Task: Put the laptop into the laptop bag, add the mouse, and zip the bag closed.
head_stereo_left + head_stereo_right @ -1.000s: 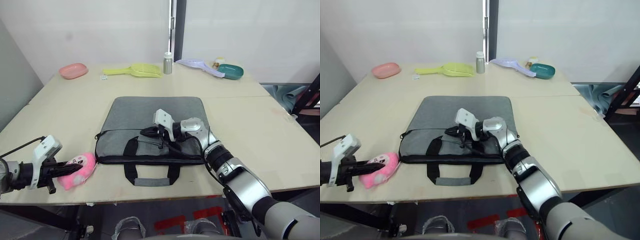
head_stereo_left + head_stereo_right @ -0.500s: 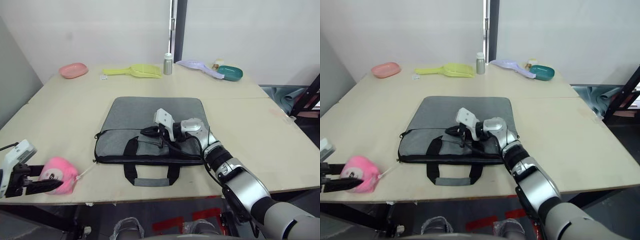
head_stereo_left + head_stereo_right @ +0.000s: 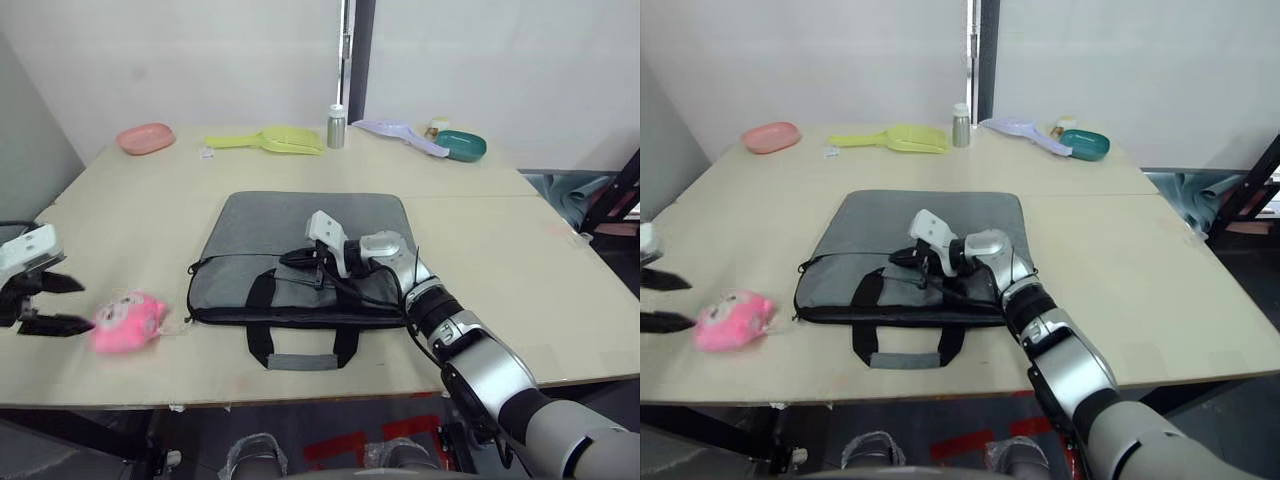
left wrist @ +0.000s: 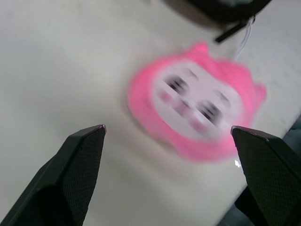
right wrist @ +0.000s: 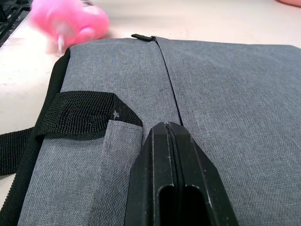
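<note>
From the left eye, the laptop bag (image 3: pixel 300 265) lies flat in the middle of the worktop (image 3: pixel 520 250), handles toward the near edge. The right gripper (image 3: pixel 298 262) rests on the bag's upper face near the zipper line, fingers pressed together. At the worktop's left edge the left gripper (image 3: pixel 58 303) hovers with fingers spread wide, holding nothing; the pink plush toy (image 3: pixel 126 322) lies just beside their tips, apart from them and left of the bag. Along the far edge stand a pink dish (image 3: pixel 146 139), a yellow scoop (image 3: pixel 270 141), a small bottle (image 3: pixel 336 127), a lilac scoop (image 3: pixel 400 131) and a teal bowl (image 3: pixel 461 146), before a pale wall.

From the left wrist, the two fingers (image 4: pixel 80 162) stand far apart, and the toy sits face-up on the bare worktop beyond and between them, untouched.

From the right wrist, the closed fingers (image 5: pixel 171 188) lie against the grey fabric beside the zipper seam (image 5: pixel 167 84) and a black strap (image 5: pixel 80 115).
</note>
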Robot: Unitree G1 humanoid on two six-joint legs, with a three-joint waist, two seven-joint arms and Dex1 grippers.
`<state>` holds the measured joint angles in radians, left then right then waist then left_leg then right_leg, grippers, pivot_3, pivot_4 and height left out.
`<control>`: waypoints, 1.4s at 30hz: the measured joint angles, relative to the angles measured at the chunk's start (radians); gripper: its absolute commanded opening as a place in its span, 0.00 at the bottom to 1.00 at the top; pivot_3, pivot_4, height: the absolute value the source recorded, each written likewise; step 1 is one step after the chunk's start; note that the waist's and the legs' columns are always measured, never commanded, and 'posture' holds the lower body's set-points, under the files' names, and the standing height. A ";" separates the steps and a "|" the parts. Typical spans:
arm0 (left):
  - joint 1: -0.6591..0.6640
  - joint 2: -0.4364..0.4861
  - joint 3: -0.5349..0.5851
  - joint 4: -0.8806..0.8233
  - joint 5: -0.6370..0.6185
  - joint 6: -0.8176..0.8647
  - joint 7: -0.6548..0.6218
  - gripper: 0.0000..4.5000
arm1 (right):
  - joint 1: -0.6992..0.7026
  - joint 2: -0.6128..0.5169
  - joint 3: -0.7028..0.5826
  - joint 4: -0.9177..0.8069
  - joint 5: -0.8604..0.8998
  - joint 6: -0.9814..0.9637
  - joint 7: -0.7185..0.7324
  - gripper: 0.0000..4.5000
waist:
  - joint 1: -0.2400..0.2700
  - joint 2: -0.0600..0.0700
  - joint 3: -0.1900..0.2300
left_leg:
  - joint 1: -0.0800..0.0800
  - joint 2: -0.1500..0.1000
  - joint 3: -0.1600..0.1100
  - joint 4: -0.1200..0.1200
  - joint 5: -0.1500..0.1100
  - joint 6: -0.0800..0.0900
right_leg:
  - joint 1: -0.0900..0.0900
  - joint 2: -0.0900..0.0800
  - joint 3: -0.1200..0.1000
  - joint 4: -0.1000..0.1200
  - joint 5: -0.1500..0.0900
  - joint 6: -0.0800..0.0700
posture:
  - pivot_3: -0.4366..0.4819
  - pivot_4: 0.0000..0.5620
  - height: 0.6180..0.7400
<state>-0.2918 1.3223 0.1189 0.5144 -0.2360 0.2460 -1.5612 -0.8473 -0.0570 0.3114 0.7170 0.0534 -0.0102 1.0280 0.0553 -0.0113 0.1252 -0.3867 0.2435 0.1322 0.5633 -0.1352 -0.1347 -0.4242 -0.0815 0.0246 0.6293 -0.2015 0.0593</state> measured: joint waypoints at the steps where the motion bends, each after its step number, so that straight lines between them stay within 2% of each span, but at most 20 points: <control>1: -0.028 -0.010 -0.025 0.005 0.006 -0.011 -0.002 1.00 | 0.009 0.000 0.000 -0.018 0.000 0.006 0.001 0.00 | -0.001 -0.001 -0.001 | -0.001 0.001 0.000 0.000 0.000 -0.001 | 0.000 0.002 0.000 -0.001 0.000 -0.001 | 0.48 0.27 1.00; 6: -0.162 -0.040 -0.145 0.086 0.057 -0.102 -0.006 1.00 | 0.033 -0.004 0.000 -0.061 0.000 0.023 0.000 0.00 | 0.001 -0.007 -0.004 | -0.002 0.004 -0.001 -0.002 0.000 -0.004 | -0.002 0.005 -0.002 0.000 -0.002 -0.004 | 0.48 0.27 1.00; 13: -0.205 -0.058 -0.343 0.123 0.042 -0.153 -0.007 1.00 | 0.033 -0.012 -0.001 -0.068 0.000 0.042 -0.001 0.00 | 0.005 -0.006 -0.004 | -0.001 0.005 -0.001 -0.001 0.000 -0.005 | -0.002 0.005 -0.002 0.001 -0.002 -0.004 | 0.48 0.27 1.00; 19: -0.220 -0.061 -0.420 0.131 0.011 -0.180 -0.008 1.00 | 0.034 -0.016 0.000 -0.071 0.000 0.044 -0.005 0.00 | 0.009 -0.006 -0.004 | 0.000 0.005 -0.001 -0.001 0.000 -0.005 | -0.002 0.005 -0.001 0.002 -0.002 -0.004 | 0.48 0.27 1.00; 22: -0.206 -0.061 -0.430 0.127 -0.005 -0.196 -0.008 0.83 | 0.038 -0.018 0.000 -0.081 0.000 0.050 -0.007 0.00 | 0.009 -0.006 -0.004 | 0.000 0.005 -0.001 -0.001 0.000 -0.005 | -0.002 0.005 -0.001 0.002 -0.002 -0.004 | 0.48 0.27 1.00; 29: -0.162 -0.037 -0.441 0.072 -0.088 -0.157 -0.009 0.28 | 0.044 -0.024 0.000 -0.092 -0.001 0.054 -0.011 0.00 | 0.011 -0.005 -0.003 | 0.000 0.005 0.000 -0.001 -0.001 -0.005 | -0.002 0.005 -0.001 0.002 -0.002 -0.004 | 0.48 0.27 1.00; 33: -0.104 -0.031 -0.389 0.023 -0.127 -0.094 -0.010 0.00 | 0.044 -0.024 0.002 -0.090 -0.004 0.049 -0.013 0.00 | 0.010 -0.005 -0.003 | 0.000 0.005 0.000 -0.002 -0.001 -0.006 | -0.002 0.005 -0.001 0.002 -0.002 -0.004 | 0.48 0.27 1.00; 42: 0.218 -0.024 -0.183 -0.348 -0.308 0.209 0.000 0.00 | 0.063 -0.014 0.004 -0.087 -0.017 0.018 -0.022 0.00 | 0.006 -0.002 -0.001 | 0.001 0.005 0.000 -0.002 -0.001 -0.006 | -0.002 0.006 -0.001 0.001 -0.003 -0.004 | 0.48 0.27 1.00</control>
<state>-0.0737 1.2983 -0.0639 0.1665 -0.5439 0.4550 -1.5612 -0.7841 -0.0708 0.3155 0.6300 0.0366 0.0073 1.0063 0.0610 -0.0134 0.1240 -0.3853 0.2489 0.1322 0.5611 -0.1359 -0.1404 -0.4261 -0.0756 0.0241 0.6308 -0.2042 0.0550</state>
